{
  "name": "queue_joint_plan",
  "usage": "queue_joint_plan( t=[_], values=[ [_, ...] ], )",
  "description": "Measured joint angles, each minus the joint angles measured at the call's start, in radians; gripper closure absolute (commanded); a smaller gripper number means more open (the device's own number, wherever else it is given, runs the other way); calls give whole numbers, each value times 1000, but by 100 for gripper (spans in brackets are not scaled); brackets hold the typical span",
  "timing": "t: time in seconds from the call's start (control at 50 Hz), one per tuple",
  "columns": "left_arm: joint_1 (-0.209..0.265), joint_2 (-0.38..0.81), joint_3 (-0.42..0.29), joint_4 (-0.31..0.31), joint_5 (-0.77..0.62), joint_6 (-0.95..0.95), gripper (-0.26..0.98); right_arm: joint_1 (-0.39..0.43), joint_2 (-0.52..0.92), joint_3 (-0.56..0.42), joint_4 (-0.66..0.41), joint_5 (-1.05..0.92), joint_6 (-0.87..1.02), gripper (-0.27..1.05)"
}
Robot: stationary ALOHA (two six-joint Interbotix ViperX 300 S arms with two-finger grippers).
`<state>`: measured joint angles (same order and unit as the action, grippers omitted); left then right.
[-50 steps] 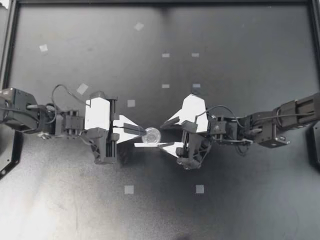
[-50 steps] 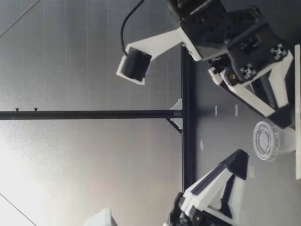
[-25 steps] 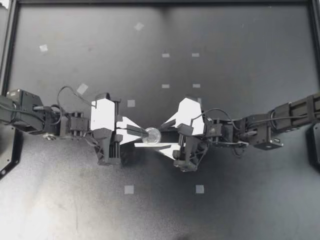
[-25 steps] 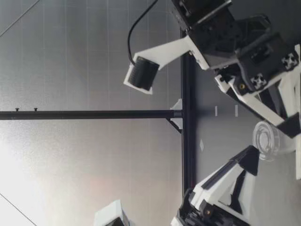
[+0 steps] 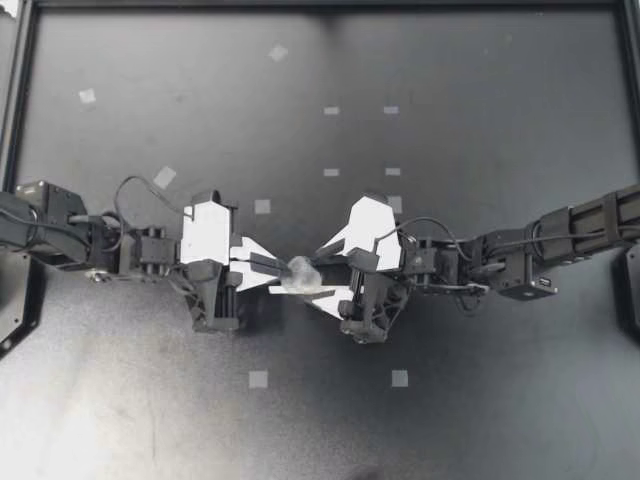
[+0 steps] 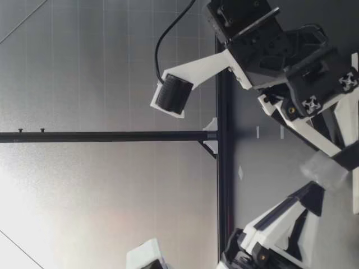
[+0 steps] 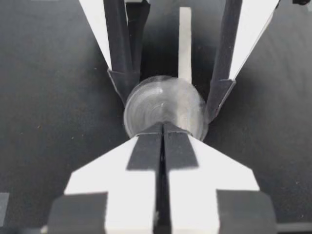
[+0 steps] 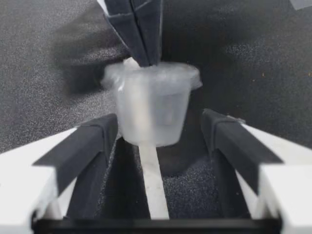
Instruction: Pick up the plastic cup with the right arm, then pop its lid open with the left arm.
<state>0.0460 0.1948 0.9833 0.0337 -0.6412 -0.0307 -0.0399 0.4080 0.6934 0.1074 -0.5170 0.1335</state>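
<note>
A small clear lidded cup [image 5: 302, 270] sits mid-table between my two grippers, over a thin white strip [image 5: 280, 290] lying on the table. My left gripper [image 5: 284, 265] is shut, its dark fingertips pressing down on the cup's near rim [image 7: 165, 105]. My right gripper [image 5: 318, 270] is open, with one finger on each side of the cup and neither touching it. In the right wrist view the cup [image 8: 151, 107] is tipped toward my left gripper just ahead of the open fingers [image 8: 95, 141], and my left gripper's fingers [image 8: 141, 34] come down onto its far rim. The low view shows the cup [image 6: 325, 168] between both grippers.
Small pale tape squares dot the black table, two of them nearer the front [image 5: 258, 379] [image 5: 399, 378] and others behind the grippers [image 5: 331, 172]. A black frame rail [image 5: 20, 100] borders the table on the left side.
Both grippers have closed in on the cup. My left gripper has come down to the cup, and my right gripper has slid left until its open fingers flank the cup.
</note>
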Motion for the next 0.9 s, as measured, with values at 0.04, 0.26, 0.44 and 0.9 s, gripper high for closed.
queue_joint_plan(
  t=[0.04, 0.26, 0.44, 0.9],
  values=[
    [-2, 0, -2, 2, 2, 0, 80, 0, 0, 0, 0, 2, 0, 6],
    [0, 0, 0, 2, 2, 0, 80, 0, -2, -15, 0, 38, 2, 9],
    [-2, 0, 0, 2, 2, 0, 80, 0, -2, -40, 0, 91, -2, 22],
    [0, -8, 0, 2, 3, -15, 80, 0, -17, -48, -41, 166, -5, 43]
  ],
)
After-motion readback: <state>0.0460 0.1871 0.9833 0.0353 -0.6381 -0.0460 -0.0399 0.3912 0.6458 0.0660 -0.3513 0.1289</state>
